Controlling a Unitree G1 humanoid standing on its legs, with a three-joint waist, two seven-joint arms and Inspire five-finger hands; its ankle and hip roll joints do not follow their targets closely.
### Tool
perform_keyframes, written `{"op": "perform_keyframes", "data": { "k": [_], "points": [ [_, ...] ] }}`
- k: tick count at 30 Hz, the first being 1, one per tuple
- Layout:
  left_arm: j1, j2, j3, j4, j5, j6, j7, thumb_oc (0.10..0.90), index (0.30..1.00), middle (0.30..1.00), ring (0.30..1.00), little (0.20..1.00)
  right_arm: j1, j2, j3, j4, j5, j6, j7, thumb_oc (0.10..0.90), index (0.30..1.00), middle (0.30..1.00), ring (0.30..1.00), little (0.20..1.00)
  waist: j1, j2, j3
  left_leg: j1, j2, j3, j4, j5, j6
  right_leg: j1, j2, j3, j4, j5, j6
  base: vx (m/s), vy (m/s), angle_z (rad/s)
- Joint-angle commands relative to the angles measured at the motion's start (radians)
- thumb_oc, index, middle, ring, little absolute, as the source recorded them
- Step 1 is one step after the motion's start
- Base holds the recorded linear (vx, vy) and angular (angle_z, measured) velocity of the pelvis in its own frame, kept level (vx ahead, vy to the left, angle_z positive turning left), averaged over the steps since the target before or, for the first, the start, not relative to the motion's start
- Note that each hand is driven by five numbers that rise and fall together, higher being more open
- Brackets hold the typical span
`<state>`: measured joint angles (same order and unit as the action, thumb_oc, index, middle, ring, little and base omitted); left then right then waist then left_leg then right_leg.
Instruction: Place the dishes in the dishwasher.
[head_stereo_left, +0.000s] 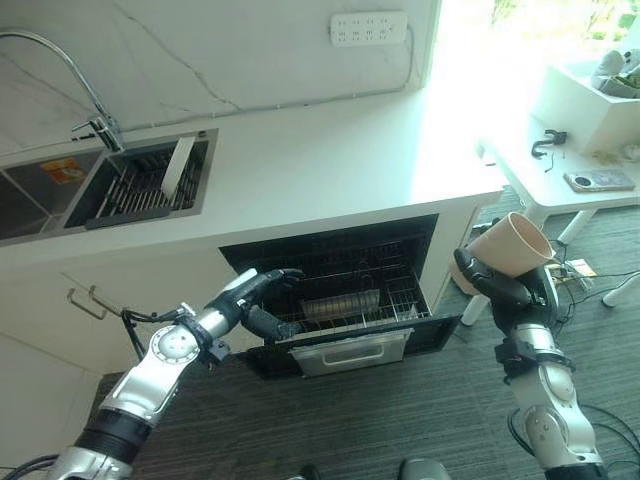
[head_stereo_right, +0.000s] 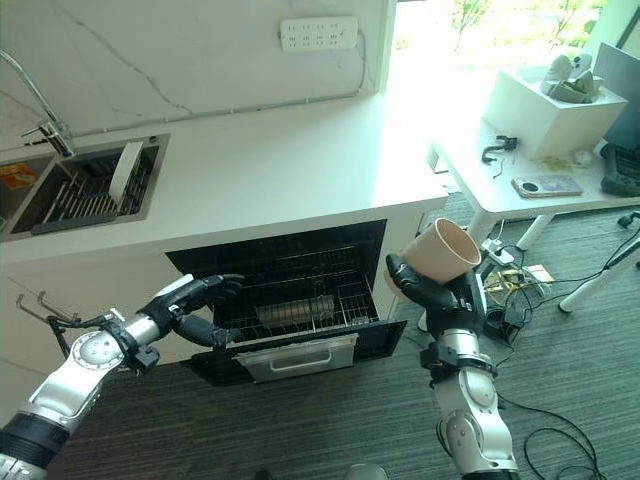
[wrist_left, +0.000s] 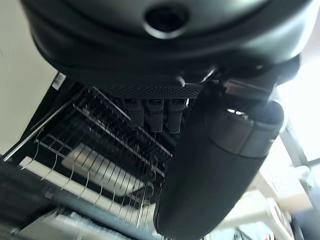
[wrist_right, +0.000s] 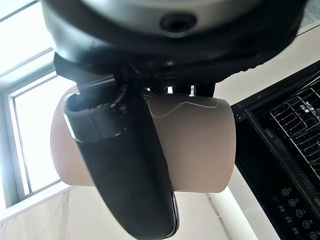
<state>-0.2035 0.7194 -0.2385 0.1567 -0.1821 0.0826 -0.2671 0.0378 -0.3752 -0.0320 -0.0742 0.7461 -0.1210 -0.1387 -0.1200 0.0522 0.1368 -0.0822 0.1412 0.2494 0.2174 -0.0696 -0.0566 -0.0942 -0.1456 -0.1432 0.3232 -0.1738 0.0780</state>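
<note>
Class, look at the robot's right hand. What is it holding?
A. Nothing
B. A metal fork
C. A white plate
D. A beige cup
D: the right hand has its fingers and thumb curled round a beige cup, held beside the open dishwasher; the right wrist view shows the thumb across the cup's side.
</note>
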Motion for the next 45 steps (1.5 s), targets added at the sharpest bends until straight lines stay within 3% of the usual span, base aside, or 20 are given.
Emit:
{"op": "perform_keyframes", "data": {
  "k": [1, 4, 5, 9, 16, 17, 18, 26, 33, 35, 41, 45],
  "points": [
    [-0.145, -0.032, 0.055, 0.002, -0.049, -0.082, 0.092, 0.8, 0.9, 0.9, 0.9, 0.9, -0.105, -0.036, -0.027, -0.131, -0.029, -0.053, 0.061, 0.4, 0.3, 0.3, 0.3, 0.3, -0.021, 0.001, -0.011, 0.027, 0.071, -0.037, 0.083, -0.134, -0.03, 0.011, -0.019, 0.025, -0.023, -0.019, 0.059, 0.05, 0.006, -0.05],
    [-0.216, -0.037, 0.041, 0.072, -0.085, -0.127, 0.137, 0.8, 0.9, 0.9, 0.9, 0.9, -0.163, -0.072, -0.021, -0.117, -0.015, -0.055, 0.063, 0.4, 0.3, 0.3, 0.3, 0.3, -0.032, 0.012, 0.03, -0.023, 0.063, -0.043, 0.083, -0.121, -0.034, -0.043, -0.02, 0.049, -0.023, -0.004, 0.053, -0.13, 0.105, -0.19],
    [-0.275, -0.037, 0.04, 0.12, -0.113, -0.153, 0.182, 0.8, 0.9, 0.9, 0.9, 0.9, -0.22, -0.098, -0.018, -0.103, -0.007, -0.047, 0.076, 0.4, 0.3, 0.3, 0.3, 0.3, -0.044, 0.027, 0.067, -0.06, 0.053, -0.045, 0.083, -0.113, -0.035, -0.085, -0.02, 0.071, -0.023, 0.007, 0.049, -0.21, 0.19, -0.28],
    [-0.349, -0.046, 0.024, 0.185, -0.127, -0.162, 0.234, 0.8, 0.9, 0.9, 0.9, 0.9, -0.28, -0.119, -0.007, -0.109, -0.005, -0.028, 0.091, 0.4, 0.3, 0.3, 0.3, 0.3, -0.067, 0.044, 0.117, -0.098, 0.041, -0.044, 0.083, -0.102, -0.036, -0.129, -0.019, 0.098, -0.023, 0.016, 0.046, -0.12, 0.117, -0.16],
    [-0.405, -0.069, -0.033, 0.275, -0.081, -0.16, 0.252, 0.8, 0.9, 0.9, 0.9, 0.9, -0.306, -0.117, 0.012, -0.124, -0.015, -0.008, 0.092, 0.4, 0.3, 0.3, 0.3, 0.3, -0.085, 0.045, 0.145, -0.115, 0.047, -0.032, 0.083, -0.093, -0.039, -0.15, -0.021, 0.106, -0.023, 0.023, 0.048, -0.02, 0.019, -0.08],
    [-0.415, -0.068, -0.044, 0.297, -0.054, -0.162, 0.264, 0.624, 0.636, 0.636, 0.636, 0.636, -0.308, -0.119, 0.016, -0.123, -0.015, -0.004, 0.096, 0.4, 0.3, 0.3, 0.3, 0.3, -0.091, 0.044, 0.149, -0.117, 0.049, -0.029, 0.083, -0.092, -0.04, -0.153, -0.021, 0.108, -0.023, 0.024, 0.049, -0.03, -0.013, -0.06],
    [-0.442, -0.063, -0.058, 0.329, -0.009, -0.182, 0.314, 0.4, 0.3, 0.3, 0.3, 0.3, -0.31, -0.117, 0.024, -0.127, -0.017, -0.007, 0.096, 0.4, 0.3, 0.3, 0.3, 0.3, -0.096, 0.036, 0.16, -0.126, 0.054, -0.023, 0.083, -0.088, -0.043, -0.164, -0.018, 0.112, -0.023, 0.027, 0.049, -0.03, -0.016, -0.03],
    [-0.526, -0.089, -0.066, 0.445, -0.015, -0.161, 0.381, 0.4, 0.3, 0.3, 0.3, 0.3, -0.34, -0.097, 0.036, -0.13, -0.032, -0.007, 0.095, 0.4, 0.3, 0.3, 0.3, 0.3, -0.11, 0.018, 0.183, -0.142, 0.063, -0.017, 0.083, -0.081, -0.048, -0.183, -0.007, 0.127, -0.023, 0.032, 0.048, -0.01, -0.009, -0.02],
    [-0.599, -0.13, -0.11, 0.626, 0.09, -0.067, 0.466, 0.4, 0.3, 0.3, 0.3, 0.3, -0.38, -0.084, 0.063, -0.134, -0.039, 0.007, 0.083, 0.4, 0.3, 0.3, 0.3, 0.3, -0.123, -0.009, 0.2, -0.159, 0.071, -0.016, 0.083, -0.076, -0.05, -0.198, 0.007, 0.14, -0.023, 0.033, 0.047, 0.0, -0.019, -0.03],
    [-0.621, -0.132, -0.16, 0.725, 0.145, -0.026, 0.375, 0.4, 0.3, 0.3, 0.3, 0.3, -0.392, -0.086, 0.07, -0.144, -0.035, 0.01, 0.085, 0.4, 0.3, 0.3, 0.3, 0.3, -0.133, -0.02, 0.215, -0.167, 0.074, -0.014, 0.083, -0.074, -0.052, -0.208, 0.013, 0.146, -0.023, 0.036, 0.048, -0.01, -0.003, -0.04],
    [-0.602, -0.137, -0.24, 0.758, 0.251, 0.001, 0.223, 0.4, 0.3, 0.3, 0.3, 0.3, -0.391, -0.094, 0.071, -0.148, -0.033, 0.008, 0.087, 0.4, 0.3, 0.3, 0.3, 0.3, -0.138, -0.024, 0.227, -0.162, 0.073, -0.014, 0.083, -0.08, -0.052, -0.206, 0.015, 0.148, -0.023, 0.034, 0.052, 0.0, 0.001, -0.01],
    [-0.555, -0.153, -0.331, 0.729, 0.401, 0.029, 0.014, 0.4, 0.3, 0.3, 0.3, 0.3, -0.397, -0.1, 0.069, -0.147, -0.033, 0.003, 0.089, 0.4, 0.3, 0.3, 0.3, 0.3, -0.134, -0.019, 0.234, -0.169, 0.073, -0.013, 0.083, -0.076, -0.051, -0.214, 0.016, 0.145, -0.023, 0.04, 0.05, 0.0, 0.0, 0.0]
  ]
}}
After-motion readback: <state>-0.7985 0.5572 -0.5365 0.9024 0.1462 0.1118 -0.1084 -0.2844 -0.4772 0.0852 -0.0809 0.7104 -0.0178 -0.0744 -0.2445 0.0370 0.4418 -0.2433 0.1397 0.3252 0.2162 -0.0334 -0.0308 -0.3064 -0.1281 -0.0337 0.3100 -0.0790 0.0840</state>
